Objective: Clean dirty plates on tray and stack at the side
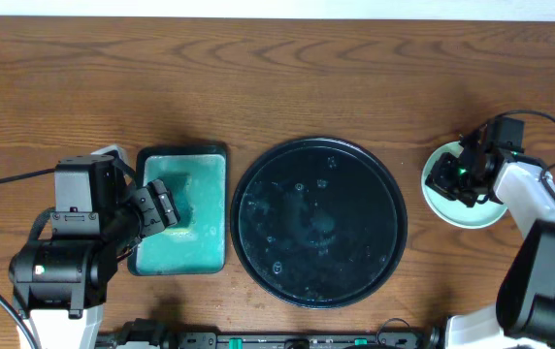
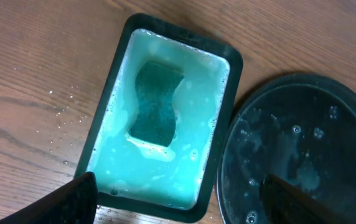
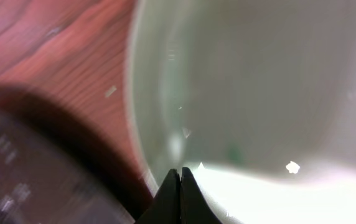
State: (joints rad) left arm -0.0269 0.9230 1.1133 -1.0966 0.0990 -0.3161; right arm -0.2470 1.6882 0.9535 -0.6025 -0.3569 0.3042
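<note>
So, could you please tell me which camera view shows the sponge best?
Left wrist: the sponge lies whole and close in the green tray. Overhead shows it small and faint, by the left gripper. Right wrist does not show it.

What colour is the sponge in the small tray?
Dark teal sponge, in pale turquoise soapy water; clearest from the left wrist.

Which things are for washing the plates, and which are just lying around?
For the job:
- plate, with the right gripper at its rim
- black round tray, wet, no plates on it
- sponge, probably the scrubber
- green tray of soapy water holding it

Just there:
- wooden table
- cable
</note>
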